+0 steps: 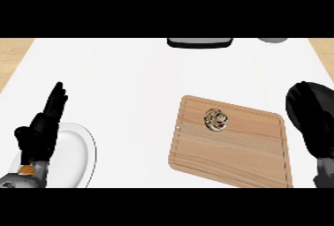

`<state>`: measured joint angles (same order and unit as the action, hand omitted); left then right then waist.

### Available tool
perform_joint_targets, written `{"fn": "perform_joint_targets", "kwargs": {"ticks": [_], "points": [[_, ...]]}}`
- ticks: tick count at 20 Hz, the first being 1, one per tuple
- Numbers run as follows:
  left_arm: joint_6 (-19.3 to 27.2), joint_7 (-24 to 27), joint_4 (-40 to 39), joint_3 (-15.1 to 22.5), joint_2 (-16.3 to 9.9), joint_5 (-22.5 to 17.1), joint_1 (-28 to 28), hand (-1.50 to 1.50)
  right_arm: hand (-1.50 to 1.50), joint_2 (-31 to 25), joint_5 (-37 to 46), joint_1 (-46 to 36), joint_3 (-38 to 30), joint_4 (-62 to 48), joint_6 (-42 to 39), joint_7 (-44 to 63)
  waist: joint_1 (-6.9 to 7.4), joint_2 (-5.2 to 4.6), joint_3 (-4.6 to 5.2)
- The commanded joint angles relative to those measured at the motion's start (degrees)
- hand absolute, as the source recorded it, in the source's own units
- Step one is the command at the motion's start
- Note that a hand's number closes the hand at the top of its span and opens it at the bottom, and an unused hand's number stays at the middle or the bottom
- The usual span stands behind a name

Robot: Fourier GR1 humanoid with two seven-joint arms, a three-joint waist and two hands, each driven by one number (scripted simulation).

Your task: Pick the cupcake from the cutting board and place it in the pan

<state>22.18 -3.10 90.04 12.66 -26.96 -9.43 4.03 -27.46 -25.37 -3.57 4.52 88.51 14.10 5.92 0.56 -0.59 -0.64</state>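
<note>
A cupcake (216,120) with a brown and cream top sits on the far half of a wooden cutting board (228,154), right of the counter's middle. A black pan (312,117) lies at the right edge, just right of the board, partly cut off. My left hand (44,126) rests open at the left, fingers up, far from the cupcake and holding nothing. My right hand shows at the right edge, over the pan.
A white plate (77,155) lies at the lower left, partly behind my left hand. A dark object (199,42) and a grey one (274,39) sit at the counter's far edge. The white counter (130,79) has wooden floor beyond both sides.
</note>
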Motion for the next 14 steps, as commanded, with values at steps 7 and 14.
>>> {"fn": "perform_joint_targets", "kwargs": {"ticks": [7,14], "points": [[-8.41,-1.96,2.17,4.96,-0.29,0.07,4.22,0.0,-1.5,-10.21,20.7,0.25,7.34,-18.36,11.46,11.4,1.11,-3.32,2.52],[-12.65,-5.04,1.04,4.72,-0.78,-2.33,4.86,0.0,-1.5,8.85,36.76,-5.19,14.52,-18.82,43.1,21.68,0.13,0.58,0.79]]}}
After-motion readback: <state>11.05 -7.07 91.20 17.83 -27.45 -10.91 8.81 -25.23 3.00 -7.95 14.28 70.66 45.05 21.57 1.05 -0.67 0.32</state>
